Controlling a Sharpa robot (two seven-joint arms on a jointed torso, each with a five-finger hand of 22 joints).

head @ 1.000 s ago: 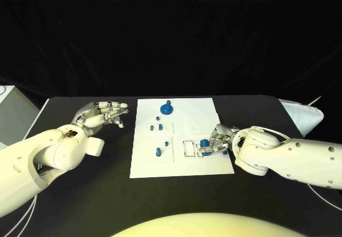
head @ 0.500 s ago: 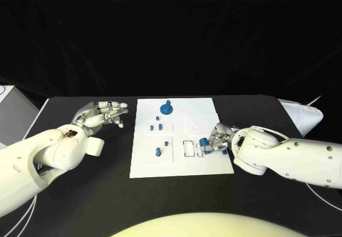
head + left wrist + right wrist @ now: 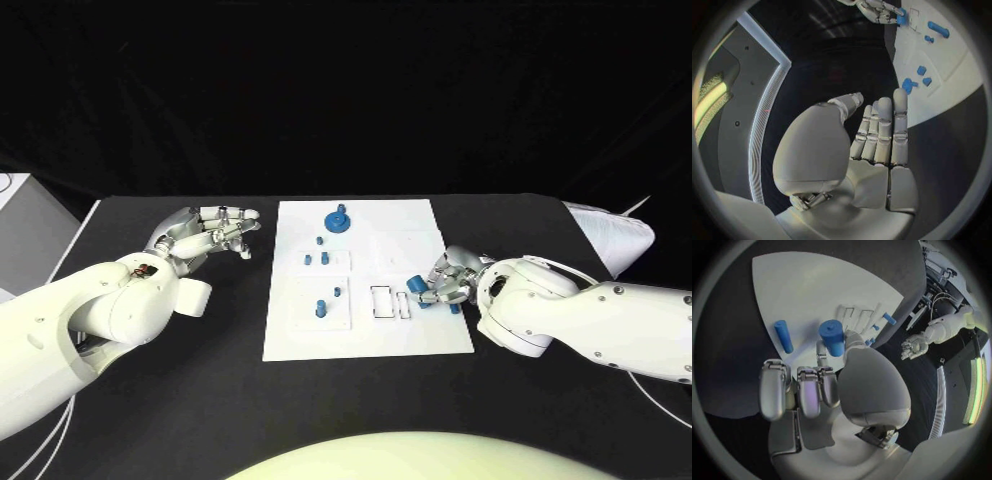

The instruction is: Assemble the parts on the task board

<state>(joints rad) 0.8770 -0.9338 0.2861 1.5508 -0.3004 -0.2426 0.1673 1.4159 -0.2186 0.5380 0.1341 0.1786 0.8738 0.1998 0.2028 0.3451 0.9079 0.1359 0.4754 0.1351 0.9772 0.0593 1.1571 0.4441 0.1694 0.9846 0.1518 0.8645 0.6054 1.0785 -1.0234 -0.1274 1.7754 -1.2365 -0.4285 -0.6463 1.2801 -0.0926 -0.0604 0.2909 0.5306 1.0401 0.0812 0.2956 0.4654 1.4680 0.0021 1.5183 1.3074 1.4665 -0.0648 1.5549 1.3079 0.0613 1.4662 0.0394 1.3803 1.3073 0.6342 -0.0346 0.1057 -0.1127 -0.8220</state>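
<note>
Down near the front, the right hand [image 3: 444, 283] pinches a thick blue cylinder [image 3: 832, 337] over the right edge of the white task board [image 3: 368, 335]. Further back, the left hand [image 3: 205, 236] hangs beside the board with fingers apart, holding nothing. Farthest away, a round blue part [image 3: 338, 221] sits on the board.

Light fell from above, bright on the white board [image 3: 368, 300] against the dark tabletop [image 3: 216, 380] and black backdrop. Wrist views bent straight edges strongly; glowing strips glared at their rims.
</note>
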